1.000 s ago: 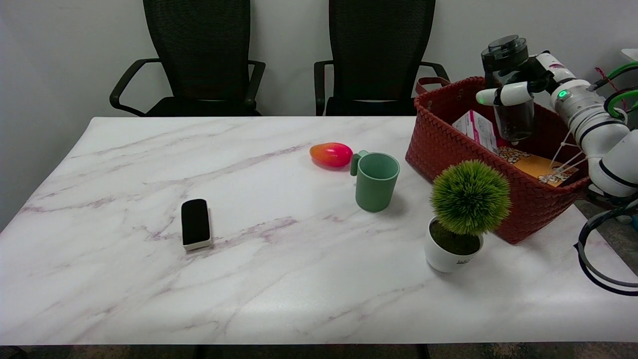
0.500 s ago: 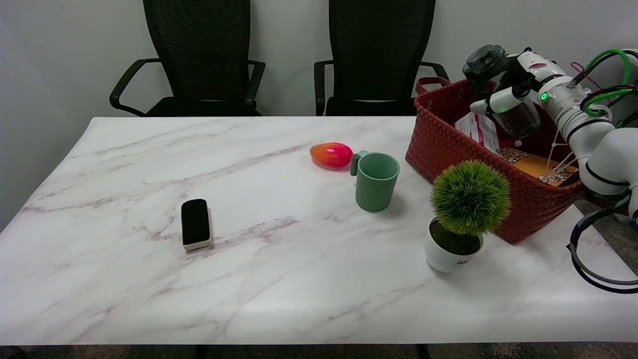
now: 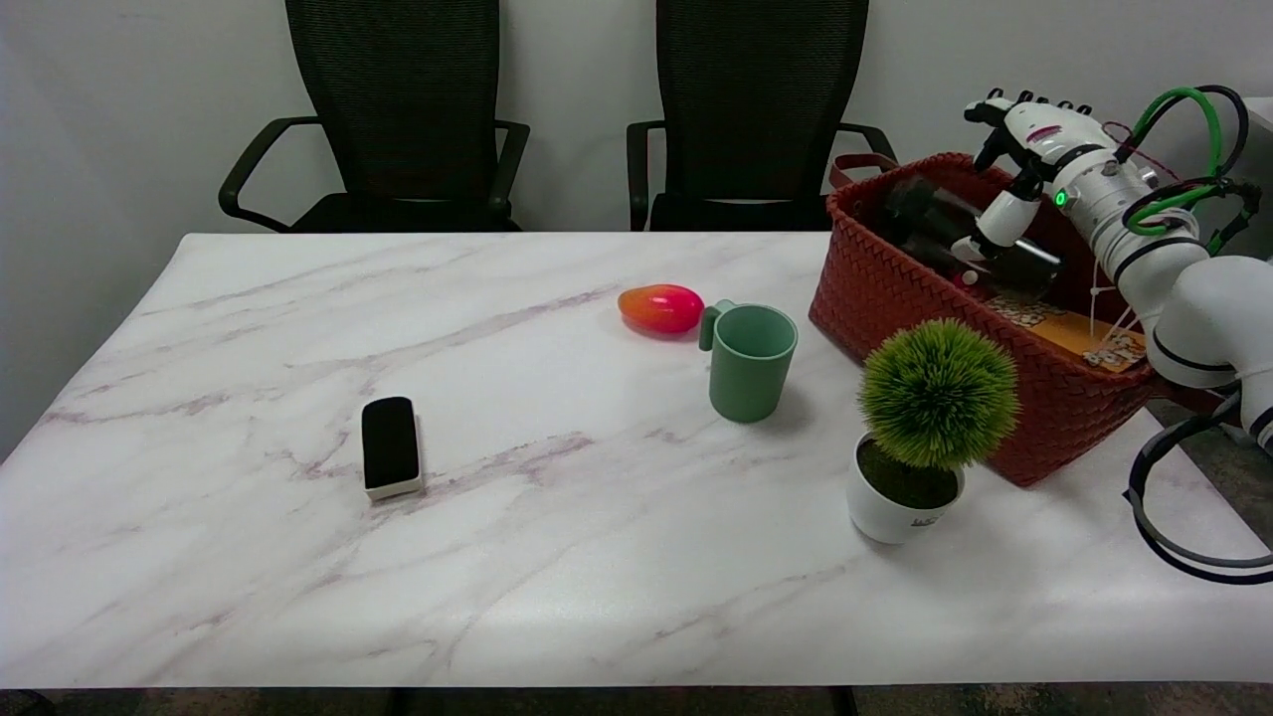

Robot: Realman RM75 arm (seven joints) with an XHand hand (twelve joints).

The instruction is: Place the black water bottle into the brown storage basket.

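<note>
The black water bottle (image 3: 955, 239) lies on its side inside the brown storage basket (image 3: 895, 298), cap toward the far left corner. The right hand (image 3: 1024, 139) hangs above the basket with fingers spread, holding nothing; its thumb reaches down close to the bottle, contact unclear. A printed box (image 3: 1079, 338) lies in the basket beside the bottle. A potted plant (image 3: 930, 418) stands just in front.

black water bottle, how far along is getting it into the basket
Looks nearly done: the black water bottle lies on its side inside the brown storage basket. In hand: nothing, the right robot hand is open above it, one finger near the bottle. Left: pulling the arm clear.
</note>
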